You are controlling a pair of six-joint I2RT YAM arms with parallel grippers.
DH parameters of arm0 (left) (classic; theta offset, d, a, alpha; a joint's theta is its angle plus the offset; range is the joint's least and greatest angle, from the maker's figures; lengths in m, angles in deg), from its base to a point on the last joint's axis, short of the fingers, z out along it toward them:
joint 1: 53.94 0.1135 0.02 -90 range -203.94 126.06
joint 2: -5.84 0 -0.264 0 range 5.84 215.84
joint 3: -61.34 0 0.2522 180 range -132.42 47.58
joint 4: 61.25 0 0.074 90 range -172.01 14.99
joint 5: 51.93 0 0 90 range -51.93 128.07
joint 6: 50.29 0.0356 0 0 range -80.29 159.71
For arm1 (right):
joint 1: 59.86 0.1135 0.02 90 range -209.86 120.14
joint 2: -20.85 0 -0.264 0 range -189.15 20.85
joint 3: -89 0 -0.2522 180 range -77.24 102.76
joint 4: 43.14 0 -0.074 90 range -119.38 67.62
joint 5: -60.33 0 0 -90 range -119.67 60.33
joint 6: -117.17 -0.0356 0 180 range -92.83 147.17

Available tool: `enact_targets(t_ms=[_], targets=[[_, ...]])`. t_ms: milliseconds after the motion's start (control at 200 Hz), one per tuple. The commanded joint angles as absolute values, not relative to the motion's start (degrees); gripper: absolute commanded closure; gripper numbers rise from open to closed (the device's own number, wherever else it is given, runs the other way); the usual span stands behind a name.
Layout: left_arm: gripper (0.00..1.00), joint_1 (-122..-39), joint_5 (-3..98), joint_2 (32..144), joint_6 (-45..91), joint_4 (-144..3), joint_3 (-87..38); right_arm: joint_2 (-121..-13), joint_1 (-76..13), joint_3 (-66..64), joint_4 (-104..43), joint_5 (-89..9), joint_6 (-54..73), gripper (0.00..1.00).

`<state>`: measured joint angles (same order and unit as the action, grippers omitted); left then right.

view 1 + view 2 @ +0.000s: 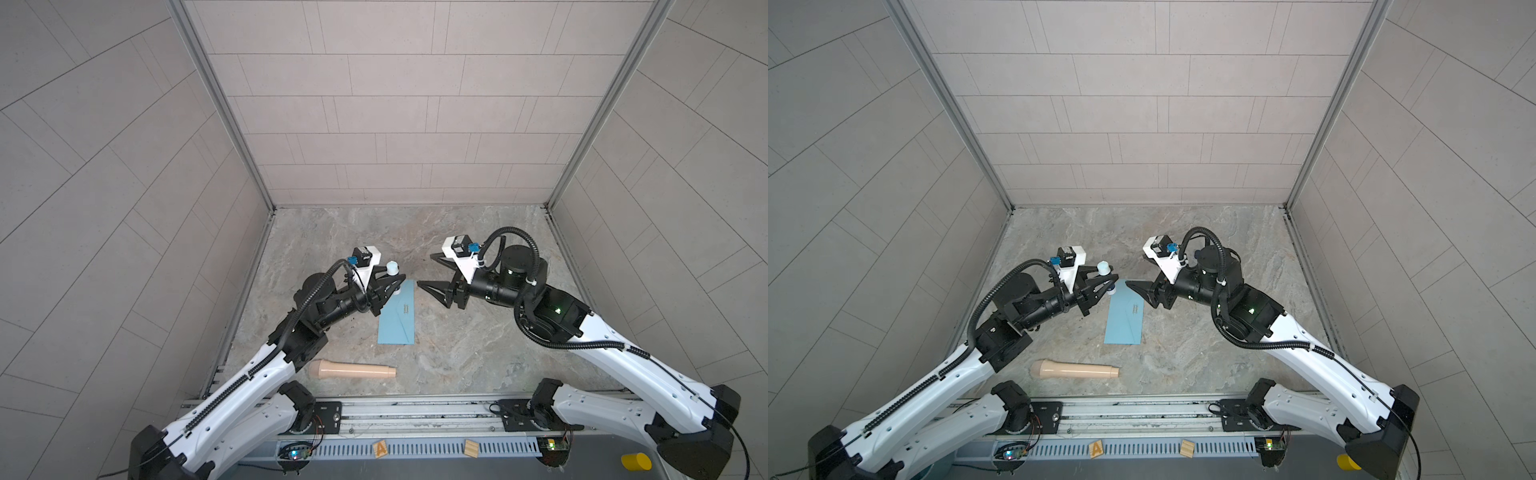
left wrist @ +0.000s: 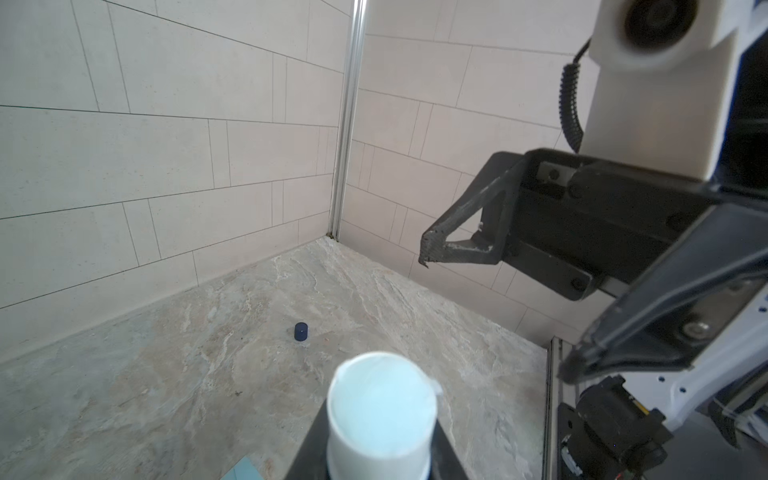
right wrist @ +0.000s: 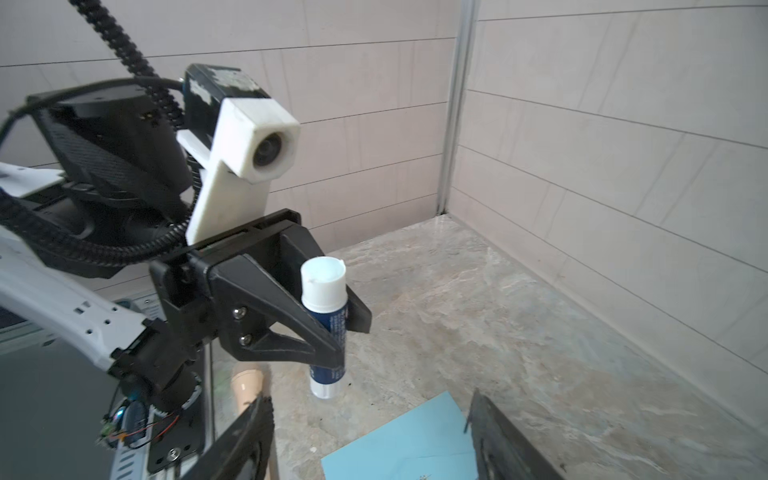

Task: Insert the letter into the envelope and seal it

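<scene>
The light blue envelope (image 1: 398,318) (image 1: 1125,316) lies flat on the marbled table, flap side up with a small gold mark; one corner shows in the right wrist view (image 3: 415,440). The letter is out of view. My left gripper (image 1: 395,282) (image 1: 1112,281) (image 3: 332,332) is shut on an upright glue stick (image 1: 392,268) (image 2: 382,411) (image 3: 323,291) with a white uncapped top and a blue body, just off the envelope's far left corner. My right gripper (image 1: 426,270) (image 1: 1134,270) (image 3: 370,436) (image 2: 498,311) is open and empty above the envelope's far end, facing the left one.
A small dark blue cap (image 2: 301,332) lies on the table farther back. Near the front edge, a beige handle-shaped cylinder (image 1: 353,370) (image 1: 1075,369) lies on its side. Two wooden blocks (image 1: 380,449) and a yellow cylinder (image 1: 636,461) sit beyond the front rail. Tiled walls enclose three sides.
</scene>
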<state>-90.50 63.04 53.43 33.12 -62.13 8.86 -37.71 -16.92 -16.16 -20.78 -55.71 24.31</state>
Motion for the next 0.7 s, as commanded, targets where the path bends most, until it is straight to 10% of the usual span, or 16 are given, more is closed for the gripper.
enact_targets(t_ms=[0, 695], targets=[[1.00, -90.8, 64.8, 51.7, 43.8, -65.7, 8.9, -38.0, -17.3, -13.4, -15.7, -65.2, 24.4, 0.26], [1.00, -91.0, 69.1, 50.7, 48.8, -63.9, 11.8, -40.3, -17.0, -12.1, -15.2, -66.6, 26.4, 0.29]])
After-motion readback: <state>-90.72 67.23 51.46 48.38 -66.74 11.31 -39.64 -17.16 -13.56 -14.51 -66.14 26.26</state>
